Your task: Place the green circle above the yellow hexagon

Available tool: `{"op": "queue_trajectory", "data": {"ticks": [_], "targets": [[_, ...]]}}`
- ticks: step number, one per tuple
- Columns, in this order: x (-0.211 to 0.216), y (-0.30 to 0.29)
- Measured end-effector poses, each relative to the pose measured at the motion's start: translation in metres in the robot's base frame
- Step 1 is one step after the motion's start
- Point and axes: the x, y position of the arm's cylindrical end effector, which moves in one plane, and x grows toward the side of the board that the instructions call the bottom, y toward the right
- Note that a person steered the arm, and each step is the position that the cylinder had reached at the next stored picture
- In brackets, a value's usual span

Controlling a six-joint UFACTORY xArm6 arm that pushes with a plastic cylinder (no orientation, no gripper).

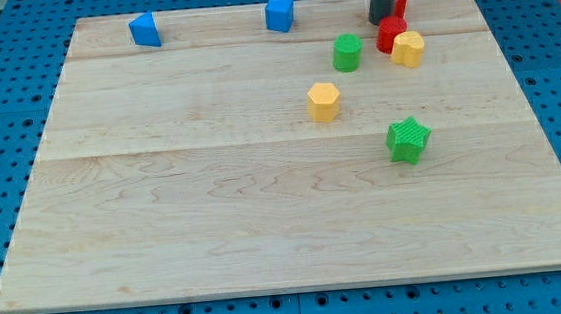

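Illumination bright and even across the pale wooden board (262, 178). Shadows short and soft, close under each block; the green star-shaped block (409, 139) shows a faint one at its base. No strong glare on the wood. Focus acceptable overall, block edges slightly soft. No marked distortion at the frame edges.
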Motion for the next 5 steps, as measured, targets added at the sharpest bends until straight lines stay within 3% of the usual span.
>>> {"op": "queue_trajectory", "data": {"ticks": [1, 3, 5], "targets": [[0.004, -0.005], [0.052, -0.031], [0.052, -0.032]]}}
